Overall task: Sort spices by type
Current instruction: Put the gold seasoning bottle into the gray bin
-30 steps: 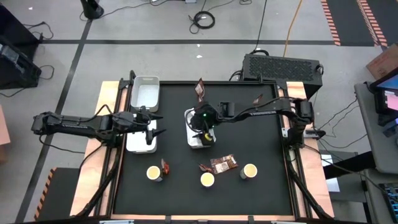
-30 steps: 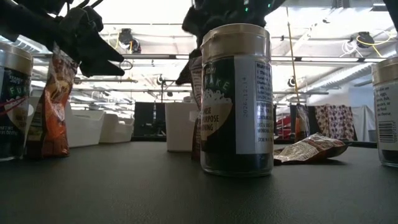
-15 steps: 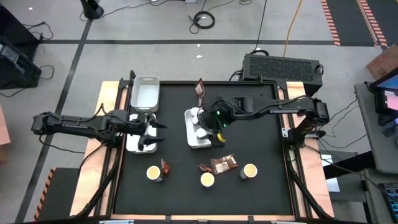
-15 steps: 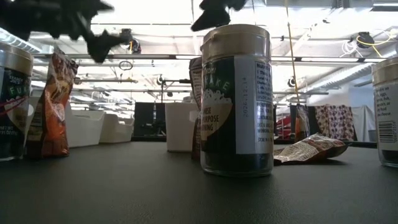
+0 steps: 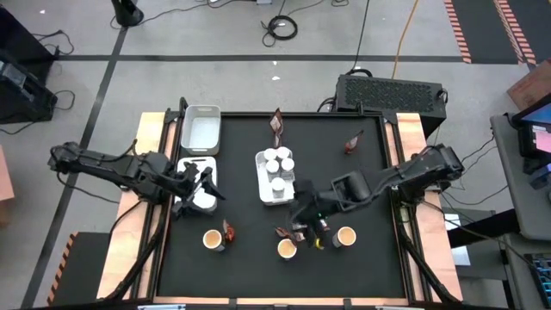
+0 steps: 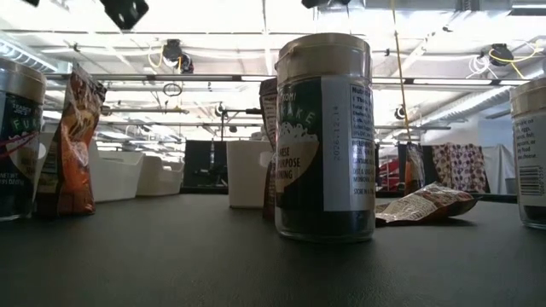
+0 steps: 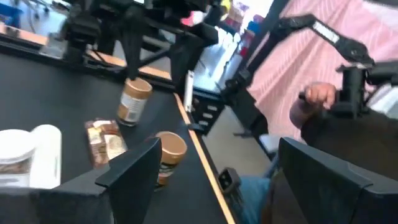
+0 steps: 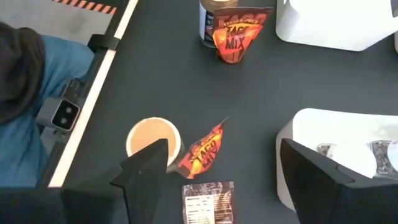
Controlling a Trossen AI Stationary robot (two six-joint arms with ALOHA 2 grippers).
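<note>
Three tubs [image 5: 213, 239] stand in a row near the front edge, one with a packet [image 5: 228, 231] leaning on it. Five jars [image 5: 277, 165] sit in the middle tray [image 5: 263, 191]. Two more packets [image 5: 276, 124] stand near the back edge. Over the flat packet [image 5: 284, 231] between the middle and right tubs hovers the right gripper [image 5: 308, 226], fingers apart and empty. Beside the left tray [image 5: 205, 205], the left gripper [image 5: 200, 185] also stands spread and empty.
</note>
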